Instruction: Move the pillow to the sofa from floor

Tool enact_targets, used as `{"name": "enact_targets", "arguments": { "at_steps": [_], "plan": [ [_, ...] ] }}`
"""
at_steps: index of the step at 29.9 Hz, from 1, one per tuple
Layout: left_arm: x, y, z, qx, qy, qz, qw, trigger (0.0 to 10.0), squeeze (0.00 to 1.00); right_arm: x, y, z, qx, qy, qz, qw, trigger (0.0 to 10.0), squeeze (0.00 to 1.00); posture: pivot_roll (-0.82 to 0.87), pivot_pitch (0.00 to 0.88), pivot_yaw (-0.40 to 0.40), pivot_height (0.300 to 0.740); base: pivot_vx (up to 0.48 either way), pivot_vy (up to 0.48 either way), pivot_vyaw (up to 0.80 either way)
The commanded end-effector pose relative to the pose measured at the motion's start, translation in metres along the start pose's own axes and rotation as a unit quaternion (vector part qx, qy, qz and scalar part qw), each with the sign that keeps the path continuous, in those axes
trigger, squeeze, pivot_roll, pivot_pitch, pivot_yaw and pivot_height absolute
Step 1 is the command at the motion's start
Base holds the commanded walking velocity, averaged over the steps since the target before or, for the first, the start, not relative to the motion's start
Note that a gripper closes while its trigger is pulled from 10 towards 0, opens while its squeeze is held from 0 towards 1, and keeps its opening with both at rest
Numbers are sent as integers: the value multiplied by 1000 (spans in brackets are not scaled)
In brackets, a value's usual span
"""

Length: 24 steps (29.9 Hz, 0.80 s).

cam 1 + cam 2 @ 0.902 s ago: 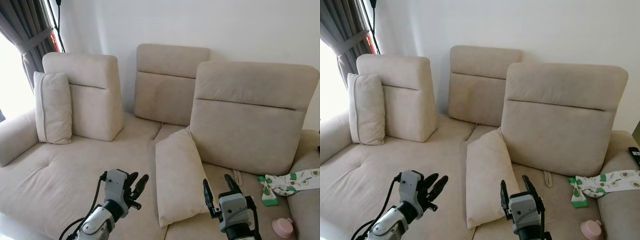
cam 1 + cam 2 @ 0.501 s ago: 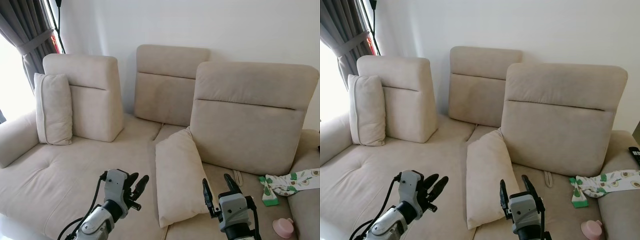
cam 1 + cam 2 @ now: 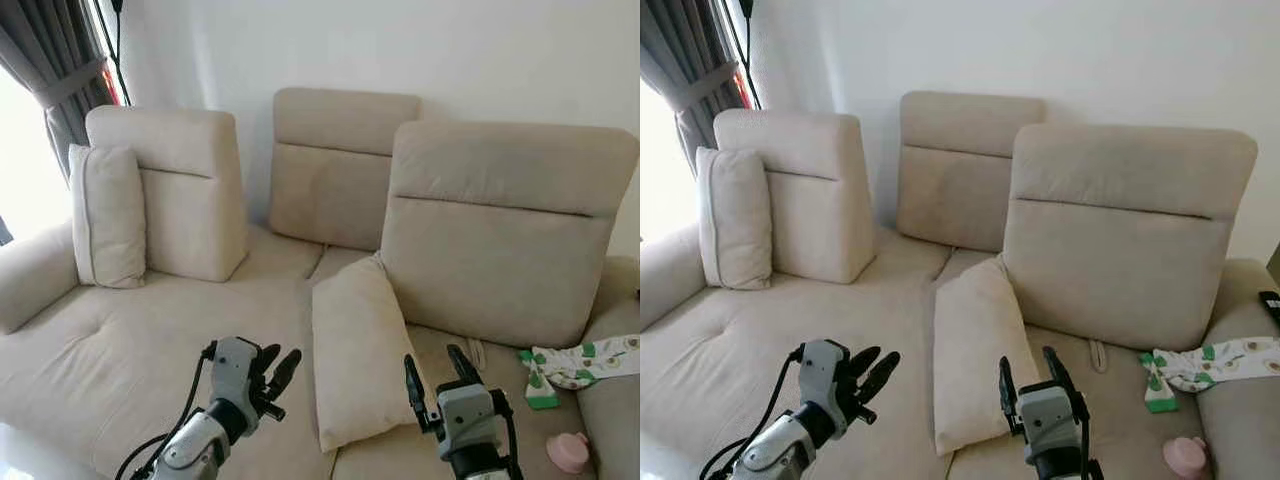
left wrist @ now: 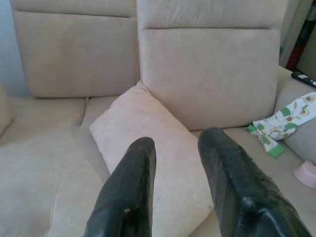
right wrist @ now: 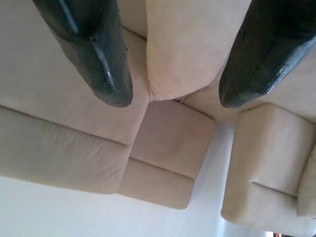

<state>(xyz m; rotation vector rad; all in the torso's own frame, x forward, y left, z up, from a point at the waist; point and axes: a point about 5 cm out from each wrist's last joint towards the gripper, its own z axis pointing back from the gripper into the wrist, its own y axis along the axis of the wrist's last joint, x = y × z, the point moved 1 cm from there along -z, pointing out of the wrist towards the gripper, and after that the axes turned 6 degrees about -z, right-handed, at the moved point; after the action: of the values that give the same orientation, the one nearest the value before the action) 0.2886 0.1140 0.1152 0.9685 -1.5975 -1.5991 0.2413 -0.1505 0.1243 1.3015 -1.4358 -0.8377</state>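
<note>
Left eye view shows the pillow (image 3: 358, 352) already on the sofa (image 3: 150, 340), leaning against the right backrest (image 3: 505, 230) at the back of the seat. Both the left gripper (image 3: 272, 372) and right gripper (image 3: 436, 375) hover with jaws spread, empty. Placement looks done; next, probably withdraw.

Room interior, daylit. Wall (image 3: 400, 45): plain white, unadorned. Beige fabric sofa (image 3: 130, 350) with three separate tall backrests: one at left (image 3: 185, 190), one recessed in the middle (image 3: 335, 165), one larger at right (image 3: 505, 230). Rounded armrest (image 3: 30, 275) at the left end. Tufted seat cushions, seam running between them. Grey curtain (image 3: 50, 70) at upper left, gathered by a tie-back; bright daylight enters from the window beside it. Strip of pale glossy floor (image 3: 25, 455) at lower left.
</note>
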Motion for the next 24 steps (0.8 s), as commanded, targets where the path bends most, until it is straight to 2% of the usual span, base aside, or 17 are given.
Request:
{"name": "enact_targets", "arguments": {
  "at_steps": [1, 19, 24],
  "plan": [
    [-1, -6, 4, -15, 2, 9, 1000, 10000, 0, -1, -2, 1, -3, 1, -9, 1000, 10000, 0, 92, 0, 64, 740, -304, 0, 0],
    [2, -6, 1, -16, 1, 12, 1000, 10000, 0, 0, -2, -1, -5, 1, -6, 1000, 10000, 0, 89, 0, 61, 740, -327, 0, 0],
    [3, -6, 1, -15, -2, 14, 1000, 10000, 0, 0, -3, -1, -6, 0, -6, 1000, 10000, 0, 86, 0, 60, 740, 0, 0, 0]
  ]
}}
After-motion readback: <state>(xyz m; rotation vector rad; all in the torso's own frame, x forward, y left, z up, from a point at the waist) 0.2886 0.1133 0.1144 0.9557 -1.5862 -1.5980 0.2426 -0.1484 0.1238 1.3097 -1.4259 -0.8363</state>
